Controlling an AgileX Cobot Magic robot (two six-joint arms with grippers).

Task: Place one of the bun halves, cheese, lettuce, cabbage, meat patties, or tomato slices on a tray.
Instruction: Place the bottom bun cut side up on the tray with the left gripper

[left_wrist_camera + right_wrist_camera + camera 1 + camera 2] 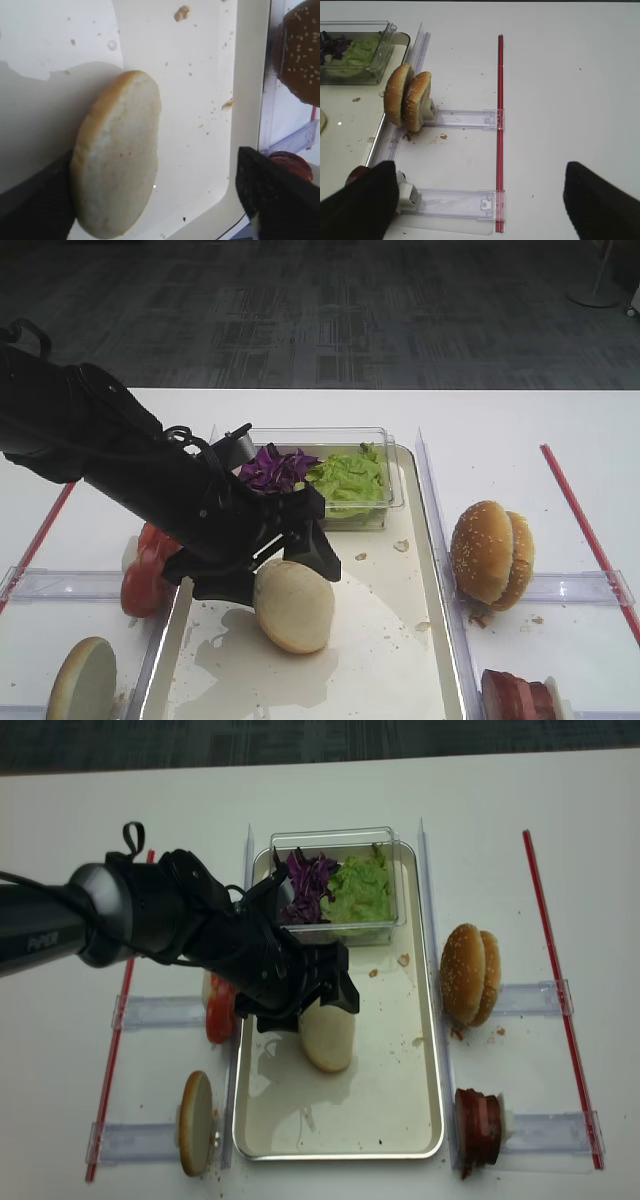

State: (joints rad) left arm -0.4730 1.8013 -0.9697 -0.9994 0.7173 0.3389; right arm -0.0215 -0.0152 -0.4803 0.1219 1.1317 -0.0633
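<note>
A bun half [294, 604] is lying on the tray [425, 570] floor near centre, being straddled by the left jaws [290, 565], spread wide; placement is judged essentially done, withdrawal remaining. Right jaws are being seen spread, empty.

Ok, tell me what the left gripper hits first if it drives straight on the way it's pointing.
Probably the bun half sitting between the open fingers of the left gripper, then the tray floor just beneath it, though depth is hard to judge.

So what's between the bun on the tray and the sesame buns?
Only bare tray floor with crumbs, then its rim, between the bun half and the sesame buns, seen in the high view.
</note>
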